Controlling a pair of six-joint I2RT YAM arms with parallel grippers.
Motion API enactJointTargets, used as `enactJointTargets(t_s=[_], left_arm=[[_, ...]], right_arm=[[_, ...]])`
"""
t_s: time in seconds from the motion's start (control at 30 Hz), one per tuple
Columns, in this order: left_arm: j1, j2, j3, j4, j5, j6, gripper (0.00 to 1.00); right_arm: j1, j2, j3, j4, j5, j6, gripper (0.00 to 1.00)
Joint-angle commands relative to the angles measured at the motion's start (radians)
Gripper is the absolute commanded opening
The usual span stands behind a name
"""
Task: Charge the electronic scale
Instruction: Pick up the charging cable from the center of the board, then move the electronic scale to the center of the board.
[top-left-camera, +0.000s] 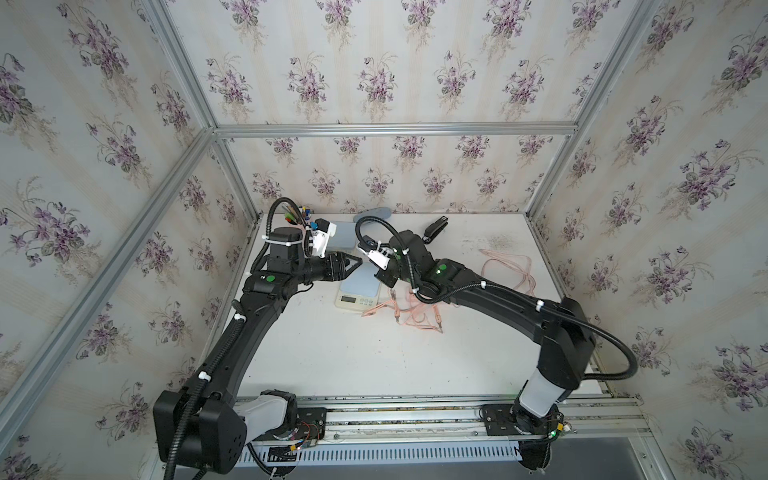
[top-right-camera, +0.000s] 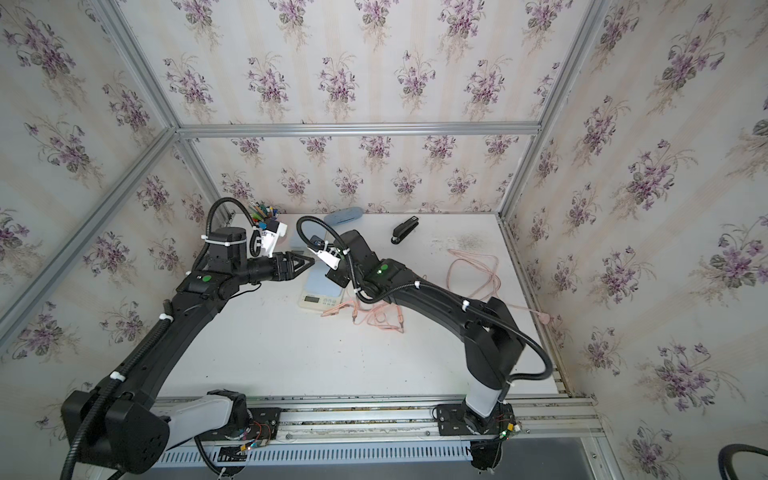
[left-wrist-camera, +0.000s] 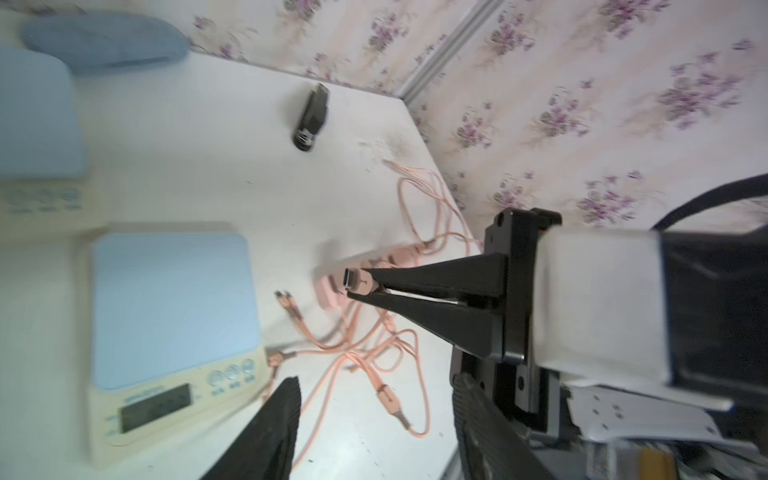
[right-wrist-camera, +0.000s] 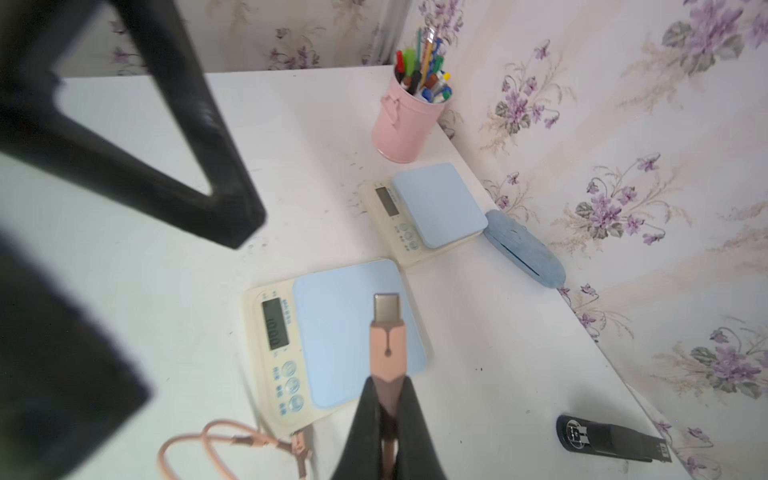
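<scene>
The electronic scale (right-wrist-camera: 340, 340), cream with a blue platform and a display showing digits, lies mid-table in both top views (top-left-camera: 356, 293) (top-right-camera: 319, 293) and in the left wrist view (left-wrist-camera: 174, 311). My right gripper (right-wrist-camera: 389, 384) is shut on a pink USB-C plug (right-wrist-camera: 386, 328), held above the scale's platform with its metal tip pointing forward; the left wrist view shows the same plug (left-wrist-camera: 352, 279). The pink cable (top-left-camera: 415, 313) trails loose on the table beside the scale. My left gripper (left-wrist-camera: 376, 380) stands open and holds nothing, close beside the right one (top-left-camera: 355, 262).
A second, similar scale (right-wrist-camera: 432, 208) sits behind the first. Near it are a pink cup of pens (right-wrist-camera: 405, 120) and a blue case (right-wrist-camera: 523, 253) against the back wall. A black stapler (top-left-camera: 435, 227) lies at the back right, and more cable loops (top-left-camera: 507, 270) lie toward the right wall.
</scene>
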Motion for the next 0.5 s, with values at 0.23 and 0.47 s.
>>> enactJointTargets(t_s=[0.23,0.47], left_arm=[[0.001,0.491,0.357,-0.048,-0.562,0.126,0.65],[0.029,0.778,0.562,-0.049,-0.58,0.125,0.66]], right_arm=[[-0.126,0.526,0.571,-0.259,-0.026,0.086,0.0],[-0.163,0.742,0.732,-0.296,-0.071,-0.02,0.0]])
